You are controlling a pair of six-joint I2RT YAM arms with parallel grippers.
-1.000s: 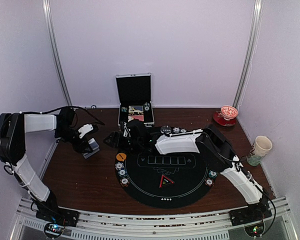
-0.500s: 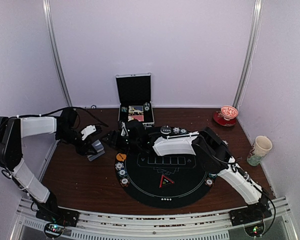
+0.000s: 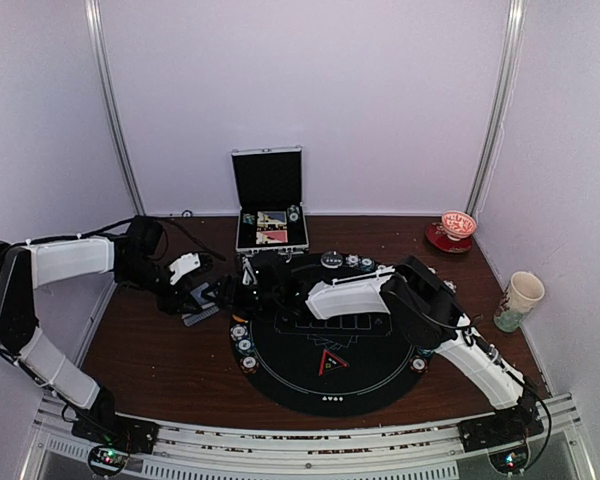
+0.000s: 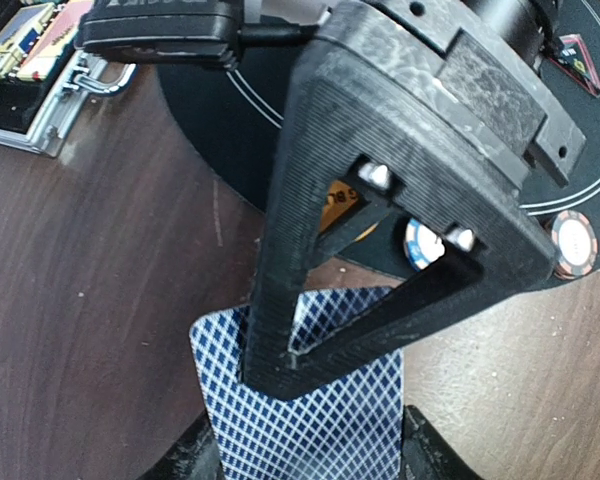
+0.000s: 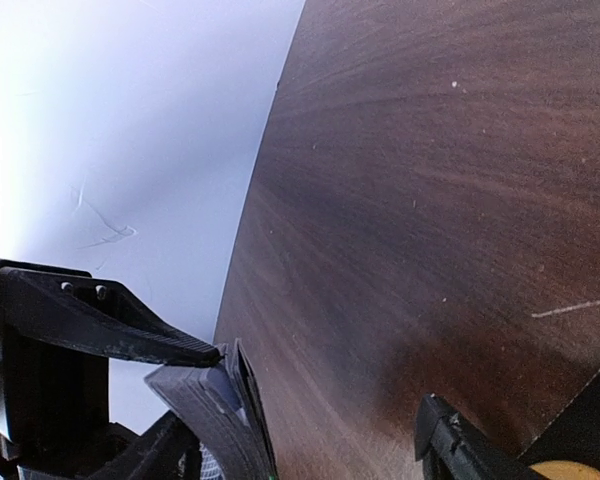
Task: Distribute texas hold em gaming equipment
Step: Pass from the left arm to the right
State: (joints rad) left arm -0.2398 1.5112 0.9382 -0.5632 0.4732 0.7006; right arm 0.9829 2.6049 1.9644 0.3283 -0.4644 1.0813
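A deck of blue diamond-backed playing cards (image 4: 310, 420) sits between the fingers of my left gripper (image 4: 310, 452), which is shut on it just left of the black mat (image 3: 370, 372). My right gripper (image 3: 236, 290) is open and reaches across to the deck. One of its black fingers (image 4: 280, 350) rests its tip on the top card. In the right wrist view the deck (image 5: 218, 410) shows edge-on by the left finger, with my right gripper (image 5: 310, 450) spread wide. Striped poker chips (image 3: 244, 347) line the mat's left rim. An orange button disc (image 4: 332, 208) shows through the finger.
The open silver case (image 3: 270, 215) stands at the back centre. More chips (image 3: 352, 260) lie along the mat's far rim and its right rim (image 3: 421, 356). A red bowl (image 3: 457, 230) and a paper cup (image 3: 520, 298) stand at the right.
My left arm has carried the deck right, toward the mat's left edge. My right gripper has come over the deck, and its finger now touches the top card.
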